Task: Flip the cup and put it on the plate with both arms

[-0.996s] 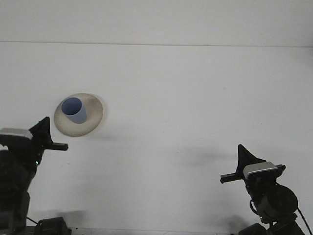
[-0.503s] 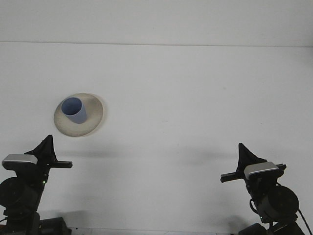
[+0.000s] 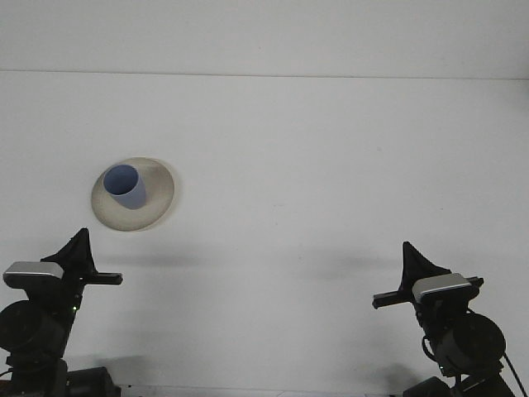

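A blue cup [image 3: 126, 187] stands upright, mouth up, on a beige plate [image 3: 157, 205] at the left of the white table. My left gripper [image 3: 78, 248] sits low at the lower left, well in front of the plate and apart from it, holding nothing. At the lower right my right gripper [image 3: 411, 263] rests far from the cup and plate, also holding nothing. Each gripper shows only as a dark pointed shape, so the gap between the fingers is hidden.
The white table [image 3: 314, 165] stretches back to a pale wall. Both arm bases stand at the table's near edge, left and right.
Between one second and half a second ago my left arm dropped back and down, away from the plate. Since then nothing has moved. The cup stays on the plate.
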`<action>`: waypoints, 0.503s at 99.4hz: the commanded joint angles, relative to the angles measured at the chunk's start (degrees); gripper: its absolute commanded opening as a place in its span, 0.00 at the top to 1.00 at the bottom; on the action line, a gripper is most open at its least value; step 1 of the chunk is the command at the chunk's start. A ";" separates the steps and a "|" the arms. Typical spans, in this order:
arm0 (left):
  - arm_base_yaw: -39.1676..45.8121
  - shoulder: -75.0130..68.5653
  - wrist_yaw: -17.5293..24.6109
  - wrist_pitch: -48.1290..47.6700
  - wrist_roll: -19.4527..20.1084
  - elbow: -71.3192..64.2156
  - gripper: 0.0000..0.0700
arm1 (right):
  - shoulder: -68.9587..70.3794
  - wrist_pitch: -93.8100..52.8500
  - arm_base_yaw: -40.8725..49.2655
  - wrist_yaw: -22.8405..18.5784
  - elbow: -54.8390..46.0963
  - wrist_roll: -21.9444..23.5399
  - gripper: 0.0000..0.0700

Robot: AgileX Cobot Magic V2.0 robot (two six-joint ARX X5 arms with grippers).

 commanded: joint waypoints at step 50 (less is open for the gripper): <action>-10.88 -12.59 -13.18 14.75 -3.28 -23.98 0.98 | -0.07 0.76 0.20 -0.02 0.13 0.57 1.00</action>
